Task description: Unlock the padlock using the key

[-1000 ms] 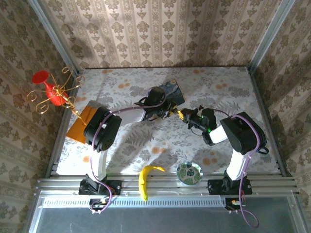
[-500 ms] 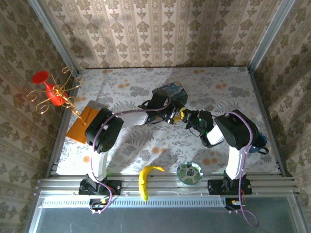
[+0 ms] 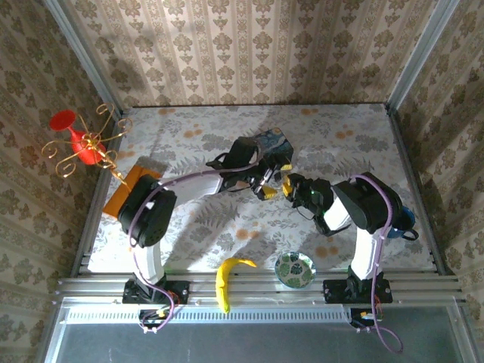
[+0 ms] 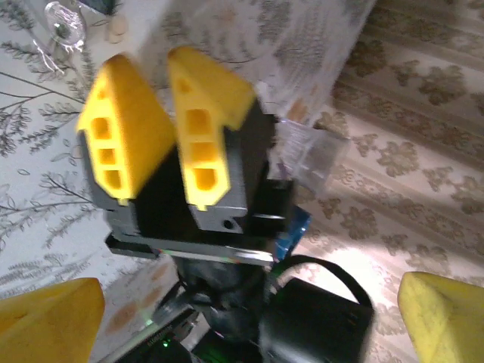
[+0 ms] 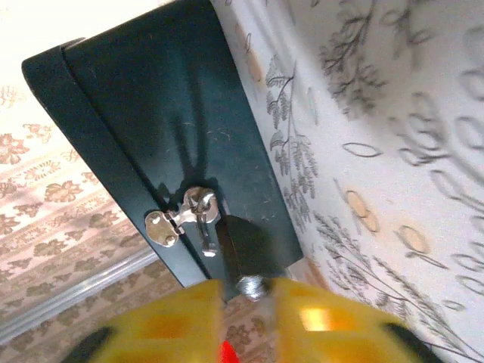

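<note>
The padlock is a small dark body hanging at the silvery hasp of the dark blue box. One silvery shackle leg ends free beside the body. The key is a silvery stub sticking out of the padlock's near end. It sits in the gap between my right gripper's yellow fingers, with space on both sides. In the top view my right gripper and my left gripper meet in front of the box. My left gripper stands wide open, facing the right gripper's fingers.
A red vase and a gold wire stand are at the far left, with an orange slab near them. A banana and a patterned dish lie near the front edge. Patterned walls enclose the table.
My left gripper has opened wide. My right gripper's fingers have parted around the key. Both grippers shifted in front of the box.
</note>
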Robot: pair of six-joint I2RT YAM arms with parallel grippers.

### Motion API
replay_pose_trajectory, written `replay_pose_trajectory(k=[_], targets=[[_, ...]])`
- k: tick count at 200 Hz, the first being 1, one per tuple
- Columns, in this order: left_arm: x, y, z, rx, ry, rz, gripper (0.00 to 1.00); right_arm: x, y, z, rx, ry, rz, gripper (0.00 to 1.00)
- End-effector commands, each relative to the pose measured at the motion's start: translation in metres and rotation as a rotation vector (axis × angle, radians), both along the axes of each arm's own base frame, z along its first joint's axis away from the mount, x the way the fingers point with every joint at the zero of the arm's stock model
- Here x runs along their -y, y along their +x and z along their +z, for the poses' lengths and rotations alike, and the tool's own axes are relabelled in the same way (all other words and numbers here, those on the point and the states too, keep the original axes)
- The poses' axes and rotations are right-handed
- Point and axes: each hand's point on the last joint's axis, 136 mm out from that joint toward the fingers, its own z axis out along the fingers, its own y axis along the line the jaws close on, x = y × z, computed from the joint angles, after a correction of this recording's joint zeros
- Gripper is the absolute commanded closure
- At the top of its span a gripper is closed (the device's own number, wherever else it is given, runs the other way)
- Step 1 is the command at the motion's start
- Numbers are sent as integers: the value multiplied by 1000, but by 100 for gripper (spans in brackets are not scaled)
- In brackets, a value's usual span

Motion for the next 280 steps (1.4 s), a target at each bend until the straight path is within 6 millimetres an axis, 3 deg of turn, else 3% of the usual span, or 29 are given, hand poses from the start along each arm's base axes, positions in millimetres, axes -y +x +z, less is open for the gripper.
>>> replay_pose_trajectory(k=[1,31,55,70,80,97,112,123,146,214,280], targets=[[-14,6,29,109,20,-8,0,7,-9,5,26,-83,13,58],[-32,22,44,223,86,8,0,11,-23,11,19,-279,91,54],[-51,46,47,334,158,47,0,17,-26,42,59,-640,242,53],[-64,65,44,422,246,32,0,33,-30,66,74,-904,314,55],[-77,78,37,474,347,22,0,39,-30,79,109,-1005,363,54],[-94,101,32,593,520,-6,0,44,-26,84,120,-1077,480,57],[-108,119,29,670,667,-40,0,32,-21,80,166,-1080,606,59],[-118,131,23,694,761,-54,0,21,-15,67,180,-1076,695,60],[-123,150,11,732,842,-123,0,4,-1,51,231,-1066,805,56],[-120,175,-21,757,856,-192,0,-22,22,19,264,-1002,923,55],[-121,191,-41,746,905,-203,0,-28,35,-4,233,-1012,941,55]])
